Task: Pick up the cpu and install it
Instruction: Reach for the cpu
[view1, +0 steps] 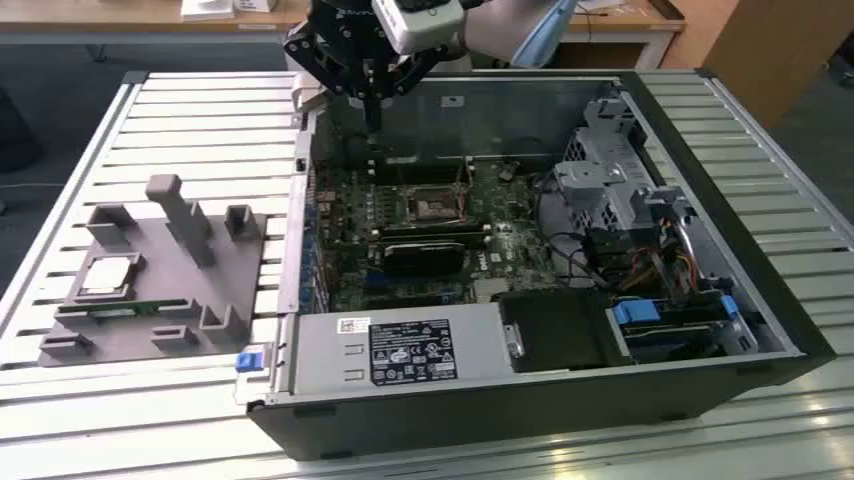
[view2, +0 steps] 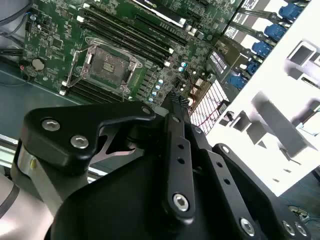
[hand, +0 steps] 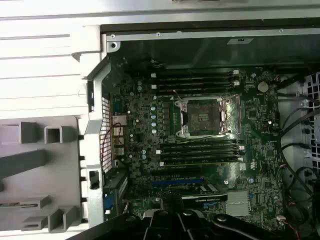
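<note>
The gripper (view1: 374, 124) hangs closed and empty over the open computer case (view1: 534, 412). The cpu (view1: 110, 277) lies well away from it in the grey holder (view1: 220, 275). Approaching low, it might strike the holder's posts (view1: 180, 215).

The cpu (view1: 110, 276) was a small square chip, silver top, pale rim. It lay flat on the grey holder (view1: 247, 280), exterior view's left.

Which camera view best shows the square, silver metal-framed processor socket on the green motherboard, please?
The first wrist view: it faces the square, silver metal-framed processor socket head-on. The second wrist view shows the socket obliquely; the exterior view, small and distant.
</note>
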